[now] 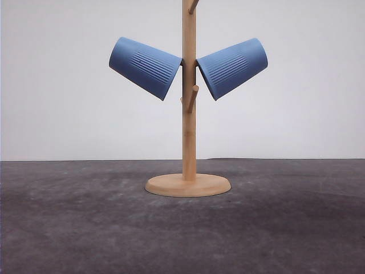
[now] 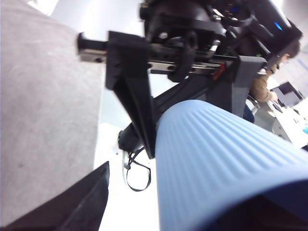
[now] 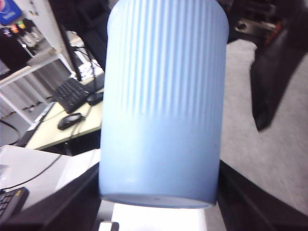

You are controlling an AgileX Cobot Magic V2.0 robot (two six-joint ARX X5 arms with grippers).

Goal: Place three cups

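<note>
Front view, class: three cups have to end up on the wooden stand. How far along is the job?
Done: the left cup and the right cup hang on pegs of the wooden stand. In hand: a third cup sits between the fingers of the right claw, apparently gripped. Left: hanging it, perhaps on the free peg.

Left wrist camera: a matte black gripper (image 2: 192, 115) with a crossbar rail across the upper frame, flat angular black fingers (image 2: 137, 101), a small red part near the rail and a thin black cable loop (image 2: 137, 173) below. Right wrist camera: dark, blurred black fingers (image 3: 269, 86) at the right edge.
</note>
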